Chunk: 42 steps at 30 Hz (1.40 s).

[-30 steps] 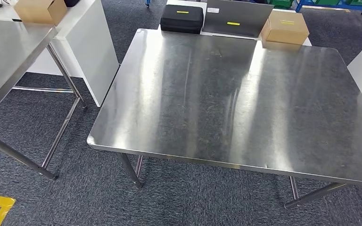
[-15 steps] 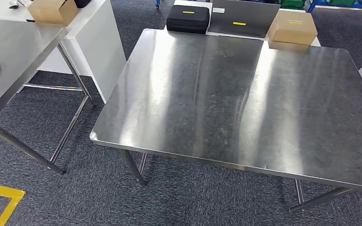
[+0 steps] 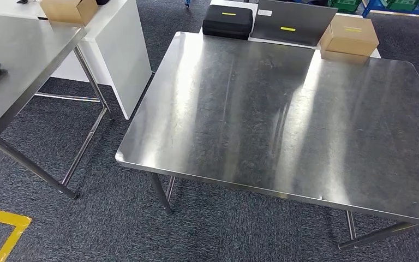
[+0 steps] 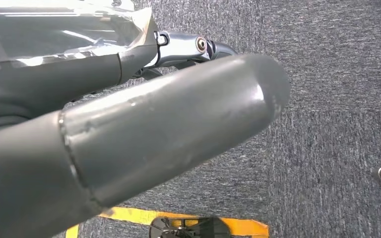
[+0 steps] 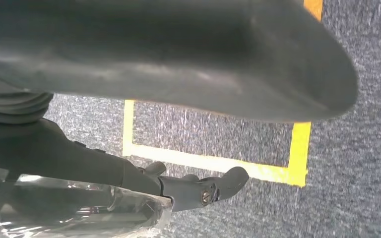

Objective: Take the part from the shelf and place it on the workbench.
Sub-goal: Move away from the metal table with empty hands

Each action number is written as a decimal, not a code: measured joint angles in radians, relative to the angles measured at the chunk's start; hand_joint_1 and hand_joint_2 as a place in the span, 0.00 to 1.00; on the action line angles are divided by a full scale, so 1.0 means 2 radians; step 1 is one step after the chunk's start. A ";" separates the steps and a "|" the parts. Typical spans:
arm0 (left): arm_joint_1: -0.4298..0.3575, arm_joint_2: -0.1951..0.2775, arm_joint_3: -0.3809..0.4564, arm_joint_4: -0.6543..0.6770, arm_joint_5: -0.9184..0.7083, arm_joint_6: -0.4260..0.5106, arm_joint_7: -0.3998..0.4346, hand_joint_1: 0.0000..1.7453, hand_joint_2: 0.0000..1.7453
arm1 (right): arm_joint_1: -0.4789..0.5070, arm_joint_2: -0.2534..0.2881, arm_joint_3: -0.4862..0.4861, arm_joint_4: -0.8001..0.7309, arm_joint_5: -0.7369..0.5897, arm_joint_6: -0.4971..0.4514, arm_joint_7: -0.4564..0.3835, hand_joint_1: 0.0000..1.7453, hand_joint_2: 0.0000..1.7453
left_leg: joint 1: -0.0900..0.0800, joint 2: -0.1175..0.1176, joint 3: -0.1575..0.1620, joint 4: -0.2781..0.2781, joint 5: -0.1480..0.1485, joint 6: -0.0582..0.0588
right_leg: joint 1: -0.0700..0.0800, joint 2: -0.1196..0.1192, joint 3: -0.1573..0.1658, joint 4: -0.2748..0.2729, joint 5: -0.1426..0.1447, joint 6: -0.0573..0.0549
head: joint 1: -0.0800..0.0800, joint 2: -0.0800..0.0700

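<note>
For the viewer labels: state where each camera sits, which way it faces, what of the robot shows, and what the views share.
Head view: high on the body, facing forward and down at the steel workbench.
Left wrist view: behind the left hand, looking down at the carpet; grey thumb, darker fingers against clear plastic wrap.
Right wrist view: behind the right hand, also facing the carpet; thumb, fingers, clear plastic wrap.
Shared: all three show carpet and yellow floor tape.
</note>
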 joint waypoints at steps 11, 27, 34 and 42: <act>-0.001 0.000 0.002 0.000 0.001 -0.004 -0.004 0.00 0.00 | 0.001 0.002 0.000 0.000 -0.001 -0.001 0.000 0.00 0.00 | 0.006 -0.003 -0.004 -0.015 0.018 0.016 | -0.005 0.013 -0.059 0.137 -0.066 0.006 | 0.002 0.000; 0.000 0.001 0.003 0.000 0.000 -0.006 -0.005 0.00 0.00 | 0.000 0.003 0.000 0.000 -0.004 -0.001 0.001 0.00 0.00 | 0.012 -0.007 -0.055 0.131 -0.067 -0.015 | 0.002 0.011 -0.015 0.003 0.016 -0.024 | 0.000 0.000; -0.002 0.001 0.003 0.000 0.000 -0.006 -0.008 0.00 0.00 | 0.000 0.005 0.000 0.000 -0.003 -0.001 0.001 0.00 0.00 | 0.001 -0.003 0.043 -0.018 -0.018 0.006 | 0.009 0.007 -0.023 0.004 0.030 -0.013 | 0.000 0.000; -0.003 -0.002 0.004 0.000 0.000 -0.006 -0.008 0.00 0.00 | 0.000 0.003 0.000 0.000 -0.003 -0.001 0.001 0.00 0.00 | 0.003 -0.001 0.007 -0.028 0.020 0.017 | 0.001 0.014 -0.068 0.138 -0.051 -0.003 | 0.004 0.000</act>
